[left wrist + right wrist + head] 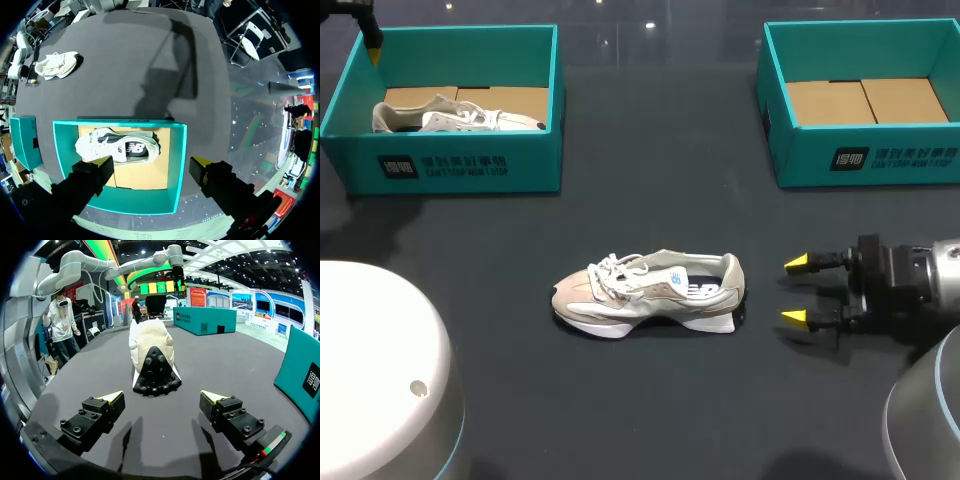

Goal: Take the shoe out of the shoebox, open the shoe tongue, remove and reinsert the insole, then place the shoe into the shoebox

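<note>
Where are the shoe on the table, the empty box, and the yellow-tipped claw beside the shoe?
Shoe (pixel 650 291): head view, middle of its side.
Empty box (pixel 802 157): head view, its front wall.
Right gripper (pixel 796 290): head view, midway between its yellow tips.

Beige shoe (pixel 650 290) upright on table (pixel 650 150)

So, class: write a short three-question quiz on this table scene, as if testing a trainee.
1. True or false: the right shoebox holds no shoe.
2. The loose shoe lies: A) in a box; B) on the table, heel toward the right arm's jaws; C) gripped.
3. How many shoes show in the head view?
Key: 1 true. 2 B. 3 two: the second shoe sits in the left shoebox.
</note>
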Available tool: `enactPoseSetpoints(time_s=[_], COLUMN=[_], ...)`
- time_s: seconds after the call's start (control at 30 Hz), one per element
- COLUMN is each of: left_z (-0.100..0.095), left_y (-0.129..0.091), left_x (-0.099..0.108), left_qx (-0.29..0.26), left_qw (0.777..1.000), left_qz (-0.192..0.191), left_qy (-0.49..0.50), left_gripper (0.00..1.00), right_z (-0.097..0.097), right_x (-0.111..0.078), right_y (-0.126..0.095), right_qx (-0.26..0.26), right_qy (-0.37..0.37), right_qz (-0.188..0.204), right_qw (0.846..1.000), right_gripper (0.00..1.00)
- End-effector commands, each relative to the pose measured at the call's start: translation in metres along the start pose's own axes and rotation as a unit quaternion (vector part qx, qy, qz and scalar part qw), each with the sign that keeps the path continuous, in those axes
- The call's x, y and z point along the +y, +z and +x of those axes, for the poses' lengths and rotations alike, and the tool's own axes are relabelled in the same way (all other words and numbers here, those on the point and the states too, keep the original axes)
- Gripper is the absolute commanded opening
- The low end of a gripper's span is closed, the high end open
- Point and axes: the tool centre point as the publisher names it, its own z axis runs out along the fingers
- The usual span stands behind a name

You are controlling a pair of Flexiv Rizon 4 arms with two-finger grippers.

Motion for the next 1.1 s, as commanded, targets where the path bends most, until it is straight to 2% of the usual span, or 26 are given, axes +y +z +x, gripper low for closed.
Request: enactPoseSetpoints(time_s=[0.03,0.33,0.67,1.1], left_z=[0.000,0.000,0.000,0.000], left_y=[0.000,0.000,0.000,0.000], left_x=[0.000,0.000,0.000,0.000], left_qx=[0.001,0.001,0.001,0.001], left_qw=[1.000,1.000,1.000,1.000], left_qz=[0.000,0.000,0.000,0.000], left_qy=[0.000,0.000,0.000,0.000], left_gripper=[1.00,1.00,1.00,1.00], right_z=[0.006,0.007,0.001,-0.004], right_x=[0.004,0.009,0.012,0.013], right_y=[0.014,0.027,0.050,0.067], right_qx=[-0.025,-0.034,-0.018,0.001], right_qy=[0.002,0.000,-0.013,-0.024], right_qz=[0.003,-0.013,-0.013,-0.020], right_qw=[1.000,0.999,1.000,1.000], right_gripper=[1.00,1.00,1.00,1.00])
